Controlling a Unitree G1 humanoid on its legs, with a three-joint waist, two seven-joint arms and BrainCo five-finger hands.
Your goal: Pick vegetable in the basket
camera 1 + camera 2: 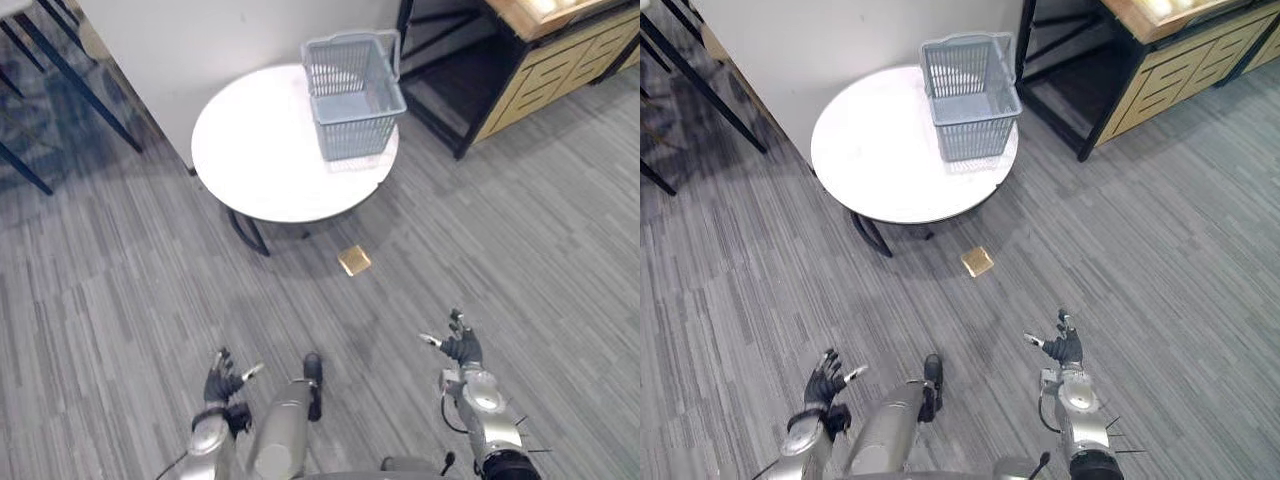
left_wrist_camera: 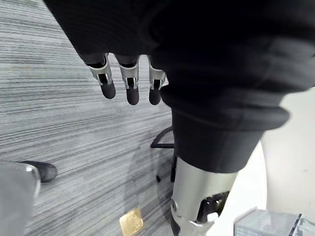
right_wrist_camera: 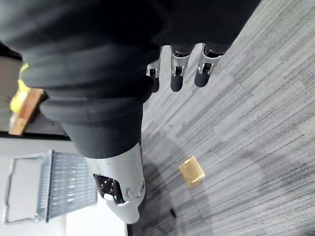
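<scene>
- Left wrist view: the left hand (image 2: 129, 83) hangs over the grey carpet (image 2: 59, 123) with its fingers (image 2: 132, 92) straight and side by side, the thumb (image 2: 197, 196) well apart from them, and nothing in its hold.
- In the right wrist view the right hand (image 3: 177, 69) has the same pose: fingers (image 3: 177, 78) straight, thumb (image 3: 120, 189) spread wide, holding nothing.
- In the eye views both hands are low and near the robot, the left hand (image 1: 228, 380) and the right hand (image 1: 460, 345) set apart, palms over bare floor.
- Ahead of the hands and roughly midway between them, a small golden square (image 1: 354, 260) lies flat on the carpet, just short of the worktop's near edge.
- Further ahead stands the round white worktop (image 1: 260, 150). The grey slatted basket (image 1: 352, 95) stands upright on its far right part, its handle folded back.
- Beyond the right hand, ahead and to its outer side, is a wooden cabinet (image 1: 560, 50) in a dark frame.
- In the right wrist view a blurred yellow thing (image 3: 19, 91) sits on a wooden top past the basket. I cannot tell whether it is the vegetable.
</scene>
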